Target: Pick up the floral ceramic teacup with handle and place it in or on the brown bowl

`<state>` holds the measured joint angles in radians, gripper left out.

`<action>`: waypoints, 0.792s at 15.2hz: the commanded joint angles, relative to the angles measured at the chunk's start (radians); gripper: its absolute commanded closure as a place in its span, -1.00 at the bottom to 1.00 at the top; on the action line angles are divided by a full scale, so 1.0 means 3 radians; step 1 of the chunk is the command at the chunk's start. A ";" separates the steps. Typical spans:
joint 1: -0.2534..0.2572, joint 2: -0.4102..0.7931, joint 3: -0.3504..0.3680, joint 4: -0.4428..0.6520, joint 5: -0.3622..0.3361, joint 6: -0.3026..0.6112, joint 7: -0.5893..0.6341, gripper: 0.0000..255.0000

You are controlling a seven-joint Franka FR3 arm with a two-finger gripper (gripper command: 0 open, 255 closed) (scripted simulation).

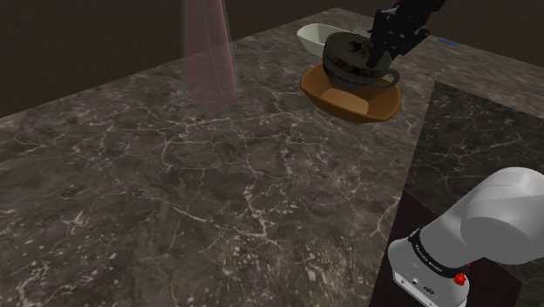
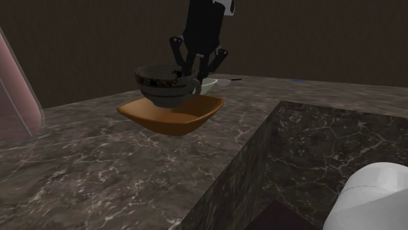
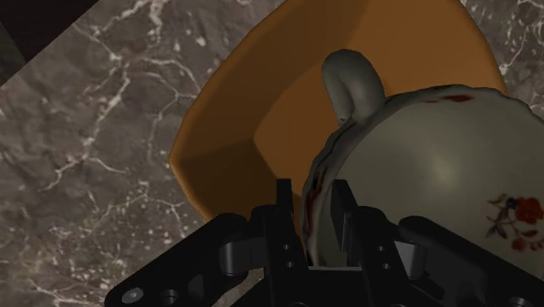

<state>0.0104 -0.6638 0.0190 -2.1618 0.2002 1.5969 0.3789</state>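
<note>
The teacup (image 1: 349, 63) is dark outside with a floral band and pale inside with red flowers (image 3: 436, 166), and its curved handle (image 3: 353, 83) points away from my hand. My black gripper (image 1: 377, 57) is shut on the teacup's rim, one finger inside and one outside (image 3: 321, 228). The cup hangs just over the brown bowl (image 1: 353, 96), and in the second exterior view its base (image 2: 171, 98) sits low within the bowl's (image 2: 171, 116) rim line. Whether it touches the bowl's floor I cannot tell. The orange-brown bowl (image 3: 253, 131) spreads beneath the cup.
A white dish (image 1: 316, 37) stands right behind the brown bowl on the dark marble counter (image 1: 174, 192). A pinkish translucent cone (image 1: 209, 52) rises at the counter's back in the shoulder view. A sunken marble-walled cutout surrounds the stand (image 1: 431, 270).
</note>
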 commanded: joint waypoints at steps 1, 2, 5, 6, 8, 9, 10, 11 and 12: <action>0.0000 -0.0002 0.0000 -0.0002 0.0001 0.0004 0.0000 1.00; 0.0000 -0.0002 0.0000 -0.0002 0.0001 0.0004 0.0000 1.00; 0.0000 -0.0002 0.0000 -0.0002 0.0001 0.0004 0.0000 -1.00; 0.0000 -0.0003 0.0000 -0.0003 0.0001 0.0003 0.0000 -1.00; 0.0000 -0.0002 0.0000 -0.0003 0.0001 0.0003 0.0000 -1.00; 0.0000 -0.0002 0.0000 -0.0003 0.0001 0.0003 0.0000 -1.00; 0.0000 -0.0002 0.0000 -0.0003 0.0001 0.0003 0.0000 -1.00; -0.0003 0.0025 -0.0018 0.0129 -0.0009 -0.0103 0.0003 -1.00; -0.0005 0.0055 -0.0036 0.0265 -0.0019 -0.0209 0.0006 -1.00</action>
<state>0.0095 -0.6471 0.0122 -2.1092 0.1967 1.5616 0.3795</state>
